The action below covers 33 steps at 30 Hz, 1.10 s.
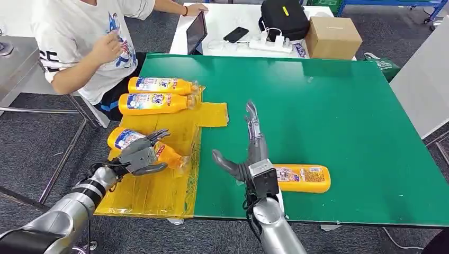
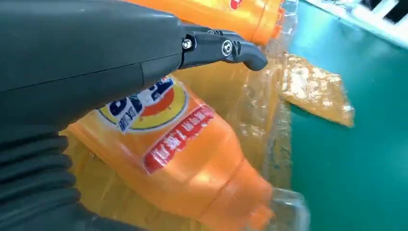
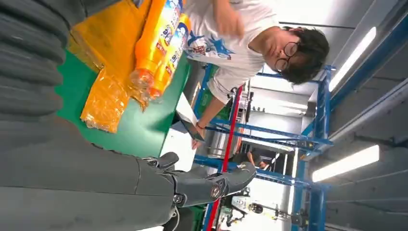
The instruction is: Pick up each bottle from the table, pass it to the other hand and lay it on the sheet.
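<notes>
On the yellow sheet [image 1: 159,196] at the table's left lies an orange bottle [image 1: 170,155], its cap towards the green table [image 1: 339,106]. My left hand [image 1: 140,154] is open above it, fingers over the top and thumb on the near side. The left wrist view has this bottle [image 2: 183,159] under a dark finger [image 2: 226,48]. Two more orange bottles [image 1: 161,85] [image 1: 156,103] lie side by side at the sheet's far end. A further orange bottle [image 1: 303,178] lies on the green table, just right of my right wrist. My right hand [image 1: 251,153] is open, fingers stretched forward, holding nothing.
A person in a white T-shirt [image 1: 84,42] sits at the table's far left corner, close to the sheet. Behind the green table stands a white table with a tablet [image 1: 196,32], a black bag [image 1: 283,18] and a cardboard box [image 1: 332,37].
</notes>
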Available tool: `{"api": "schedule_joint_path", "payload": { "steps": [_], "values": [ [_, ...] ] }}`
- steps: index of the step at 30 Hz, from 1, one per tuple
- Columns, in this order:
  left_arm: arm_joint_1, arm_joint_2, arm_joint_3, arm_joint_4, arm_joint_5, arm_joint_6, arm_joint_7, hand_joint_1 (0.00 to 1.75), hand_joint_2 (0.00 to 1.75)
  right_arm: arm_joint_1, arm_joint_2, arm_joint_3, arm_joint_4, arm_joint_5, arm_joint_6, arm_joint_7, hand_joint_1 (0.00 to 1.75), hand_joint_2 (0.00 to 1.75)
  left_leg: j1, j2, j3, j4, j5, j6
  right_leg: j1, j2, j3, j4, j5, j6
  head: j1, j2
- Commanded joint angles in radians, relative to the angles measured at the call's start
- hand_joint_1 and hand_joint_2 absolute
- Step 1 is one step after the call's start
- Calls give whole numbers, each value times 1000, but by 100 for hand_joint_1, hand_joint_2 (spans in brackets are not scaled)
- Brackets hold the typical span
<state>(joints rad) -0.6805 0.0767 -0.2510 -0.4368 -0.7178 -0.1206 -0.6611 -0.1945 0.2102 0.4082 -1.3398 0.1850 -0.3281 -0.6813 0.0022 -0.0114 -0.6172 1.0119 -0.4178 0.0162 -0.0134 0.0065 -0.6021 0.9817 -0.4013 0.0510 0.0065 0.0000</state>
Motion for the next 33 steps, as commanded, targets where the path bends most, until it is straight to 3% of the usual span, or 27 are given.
{"api": "schedule_joint_path", "payload": {
  "steps": [1, 3, 4, 8, 9, 10, 12, 16, 23, 26, 33],
  "values": [
    [77, -74, 141, -61, 136, 84, 10, 0, 0, -35, 2, 2, 76, 9, -2, 9, 0, 175, 0, 2, 2, -1, -1, 0, 1, 0, 2, -2, 0, -1, 0, 0],
    [82, -81, 177, -78, 168, 131, 5, 0, 0, -36, 1, 2, 76, 12, -2, 10, 0, 175, 1, 2, 2, 0, -1, -1, 1, 0, 1, -1, 0, -1, 0, 0],
    [82, -110, 249, -113, 205, 269, -3, 0, 175, -34, 4, 4, 75, 32, -17, 16, 0, 175, 0, 1, 1, 0, -1, 0, 1, 0, 0, -1, 0, -1, 0, 0],
    [76, -167, 369, -299, 277, 622, -37, 0, 175, -51, -43, 62, 89, 164, -34, 95, 0, 175, 2, 0, -1, 1, -1, -1, 2, -2, 0, 0, -1, -2, 0, 0],
    [71, -167, 376, -307, 289, 629, -35, 0, 175, -52, -50, 58, 89, 170, -38, 97, 0, 175, 2, 0, -3, 2, -1, 0, 3, -2, -3, 0, 0, -1, 0, 0],
    [110, -171, 376, -428, 332, 724, -37, 0, 175, -66, -94, 74, 96, 253, -35, 176, 0, 175, 2, 1, -5, 2, 0, 0, 2, -2, -5, 0, 0, -1, 0, 0],
    [145, -159, 366, -508, 388, 767, -37, 0, 175, -74, -144, 65, 96, 334, -26, 257, 0, 175, 1, 1, -4, 0, -1, 0, 2, -2, -4, -1, 0, -1, 0, 0],
    [239, -175, 420, -622, 502, 700, -37, 0, 175, -35, -264, 30, 50, 469, 48, 416, 0, 175, 1, 2, -2, -1, -1, 0, 1, -1, -2, -3, 0, 0, 0, 0],
    [353, -202, 396, -665, 534, 513, 41, 0, 175, 89, -403, -55, -51, 513, 170, 508, 0, 175, 0, -2, -1, -1, -2, 0, 1, -4, 0, -5, -2, 0, 0, 0],
    [371, -212, 375, -673, 518, 487, 42, 0, 175, 141, -426, -77, -107, 501, 222, 518, 0, 175, 0, -3, -3, 0, -3, 1, 0, -5, -2, -4, -3, 0, 0, 0],
    [349, -205, 354, -649, 479, 481, 39, 0, 175, 131, -415, -54, -103, 508, 241, 515, 0, 175, 0, 1, -6, 1, -4, 1, 1, -1, -6, -2, -1, -1, 0, 0]
  ]
}}
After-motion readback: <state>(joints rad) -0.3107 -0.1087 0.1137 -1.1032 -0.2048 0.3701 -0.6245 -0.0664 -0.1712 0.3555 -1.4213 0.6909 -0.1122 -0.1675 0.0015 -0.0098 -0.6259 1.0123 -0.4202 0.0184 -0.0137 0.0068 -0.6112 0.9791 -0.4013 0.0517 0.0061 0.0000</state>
